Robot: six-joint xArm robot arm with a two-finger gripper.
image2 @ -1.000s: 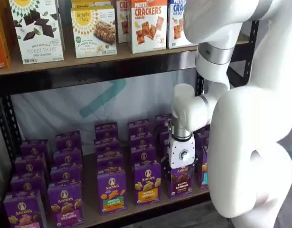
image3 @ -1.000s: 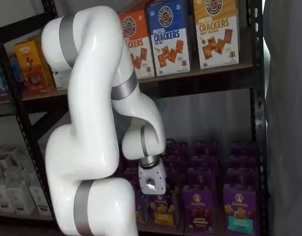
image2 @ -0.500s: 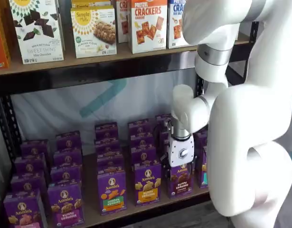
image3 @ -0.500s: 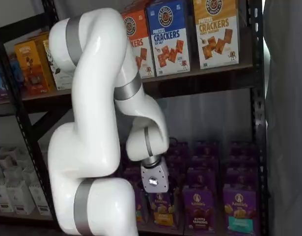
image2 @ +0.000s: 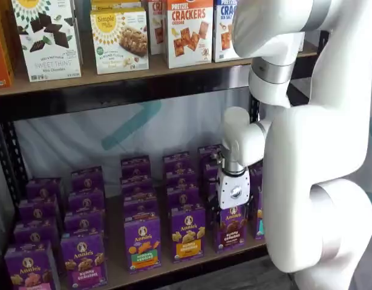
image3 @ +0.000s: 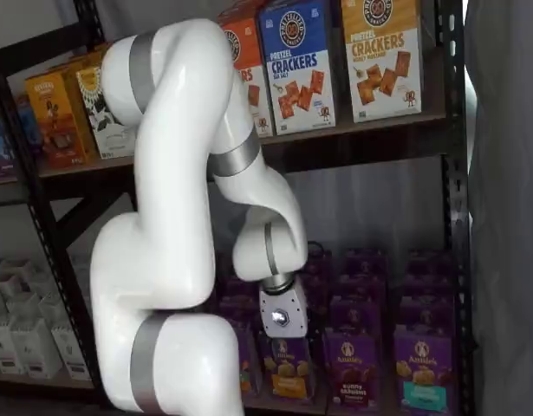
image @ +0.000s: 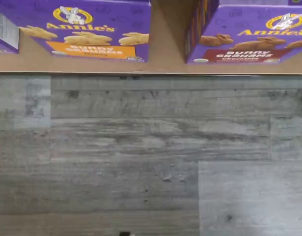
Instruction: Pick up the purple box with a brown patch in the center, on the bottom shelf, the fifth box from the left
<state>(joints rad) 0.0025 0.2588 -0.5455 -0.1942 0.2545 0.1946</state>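
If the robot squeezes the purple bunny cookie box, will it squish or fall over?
The purple box looks like thin cardboard, so a hard squeeze might dent it. It stands tall and narrow on the bottom shelf, so a bump could tip it. It is probably light. The gripper's fingers are hidden.

White arm bent downward, claw (image2: 232, 212) pointing down; finger state unclear.

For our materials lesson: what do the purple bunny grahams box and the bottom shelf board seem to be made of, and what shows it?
The purple box: likely printed paperboard, slightly glossy, judging by its crisp folded edges and printed artwork.
The bottom shelf: probably wood or fibreboard, matte brown, with a flat plain surface and no shine.
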